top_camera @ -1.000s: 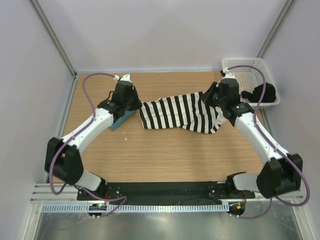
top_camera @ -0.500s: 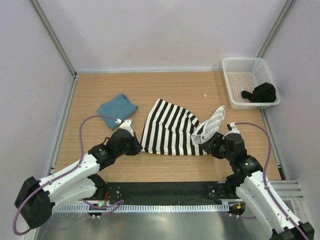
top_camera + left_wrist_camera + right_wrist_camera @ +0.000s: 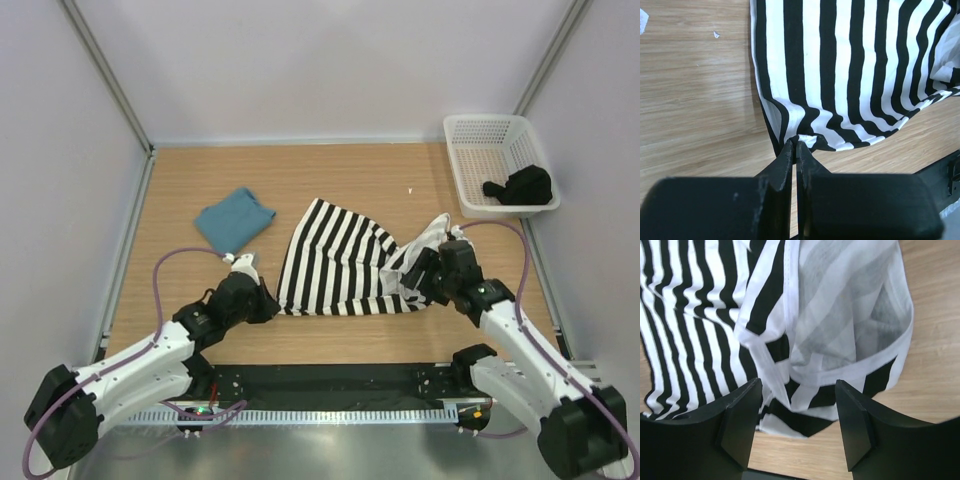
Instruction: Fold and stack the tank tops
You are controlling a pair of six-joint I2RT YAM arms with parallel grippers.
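Around the work on the tabletop (image 3: 200, 180), we see the teal tank top (image 3: 236, 220), folded small. It lies left of the striped tank top (image 3: 335, 262) and apart from it. A white mesh basket (image 3: 478, 128) sits at the far right corner, holding a dark bundle (image 3: 524, 186) we cannot identify.

The left claw (image 3: 794, 146) is clamped on the striped top's near left hem corner. The right claw (image 3: 797, 390) stands apart over the rumpled right end, where cloth is turned over, pale inside up. From above, that arm hides part of this end. We cannot tell whether its fingers touch the cloth.
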